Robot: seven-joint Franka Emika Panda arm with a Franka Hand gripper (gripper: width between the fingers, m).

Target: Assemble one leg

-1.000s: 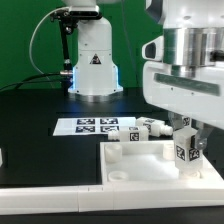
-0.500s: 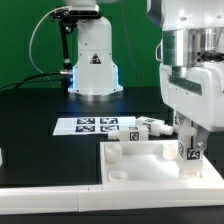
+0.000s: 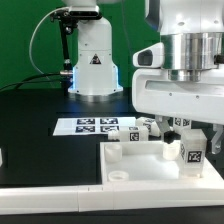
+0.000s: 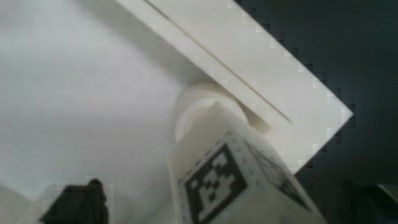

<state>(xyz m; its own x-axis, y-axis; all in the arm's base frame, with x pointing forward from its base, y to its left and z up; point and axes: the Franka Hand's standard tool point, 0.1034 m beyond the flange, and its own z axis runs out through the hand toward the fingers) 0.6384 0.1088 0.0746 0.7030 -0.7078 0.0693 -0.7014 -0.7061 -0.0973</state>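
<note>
The leg [image 3: 190, 153] stands upright at the near right corner of the large white square panel [image 3: 135, 168], one black-and-white tag facing the camera. My gripper [image 3: 190, 140] hangs straight over it, fingers on either side. In the wrist view the leg [image 4: 231, 165] rises toward the camera from the panel corner [image 4: 107, 90]. The dark fingertips [image 4: 80, 200] sit wide apart with a gap to the leg, so the gripper looks open around it. Three more legs [image 3: 148, 127] lie behind the panel.
The marker board [image 3: 95, 125] lies on the black table behind the panel. The robot base [image 3: 95, 65] stands at the back. A long white bar [image 3: 50, 185] runs along the front edge at the exterior view's left.
The hand has turned about its vertical axis and now shows its broad side. The leg's tag still faces the camera. The leg stays at the same panel corner.
</note>
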